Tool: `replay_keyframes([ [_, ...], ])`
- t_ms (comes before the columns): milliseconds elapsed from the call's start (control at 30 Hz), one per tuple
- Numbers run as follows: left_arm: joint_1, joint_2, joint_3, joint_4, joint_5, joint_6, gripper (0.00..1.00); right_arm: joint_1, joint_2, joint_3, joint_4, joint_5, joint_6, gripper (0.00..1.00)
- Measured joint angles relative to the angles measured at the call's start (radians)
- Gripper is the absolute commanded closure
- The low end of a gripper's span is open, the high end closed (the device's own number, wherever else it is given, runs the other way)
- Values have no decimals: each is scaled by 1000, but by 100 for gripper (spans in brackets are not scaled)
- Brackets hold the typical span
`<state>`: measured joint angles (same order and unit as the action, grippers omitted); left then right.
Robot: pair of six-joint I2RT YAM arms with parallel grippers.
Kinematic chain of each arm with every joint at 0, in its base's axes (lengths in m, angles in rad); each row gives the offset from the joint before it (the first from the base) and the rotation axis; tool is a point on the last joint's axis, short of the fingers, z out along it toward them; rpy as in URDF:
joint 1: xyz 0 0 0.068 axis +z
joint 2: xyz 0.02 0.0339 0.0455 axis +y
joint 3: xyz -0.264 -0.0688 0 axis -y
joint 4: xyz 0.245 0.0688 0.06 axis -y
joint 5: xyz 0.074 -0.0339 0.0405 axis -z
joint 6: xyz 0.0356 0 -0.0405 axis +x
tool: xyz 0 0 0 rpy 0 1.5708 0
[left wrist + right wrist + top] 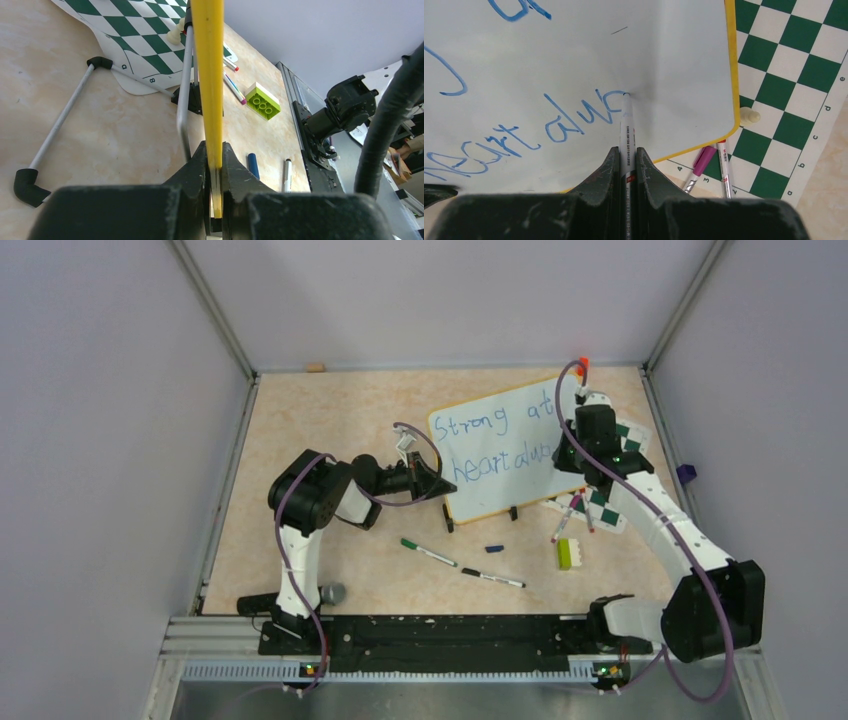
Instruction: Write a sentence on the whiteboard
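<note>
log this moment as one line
left jaws: shut on whiteboard rim | right jaws: shut on marker, tip on whiteboard | sentence: second line ends mid-word

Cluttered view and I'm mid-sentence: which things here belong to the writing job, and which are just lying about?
In use: whiteboard, blue writing, marker in right gripper, left gripper clamping the rim.
Lying about: chessboard, green brick, blue cap, green-tipped pen, black pen, white chess piece.

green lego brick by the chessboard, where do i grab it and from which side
Pinch the green brick across its studded face and hollow underside, coming straight down from above: it lies on its side, studs facing right, with nothing touching either of those faces.
</note>
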<state>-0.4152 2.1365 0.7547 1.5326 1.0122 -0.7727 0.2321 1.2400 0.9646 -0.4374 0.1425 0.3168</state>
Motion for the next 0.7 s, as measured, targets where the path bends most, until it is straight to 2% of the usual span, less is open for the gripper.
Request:
replay_keyframes([
  [367, 0, 0, 0, 0, 2, 5, 100, 0, 5, 39, 6, -1, 0, 100],
  [700, 0, 0, 0, 0, 0, 1, 100, -1, -3, -11, -6, -1, 0, 100],
])
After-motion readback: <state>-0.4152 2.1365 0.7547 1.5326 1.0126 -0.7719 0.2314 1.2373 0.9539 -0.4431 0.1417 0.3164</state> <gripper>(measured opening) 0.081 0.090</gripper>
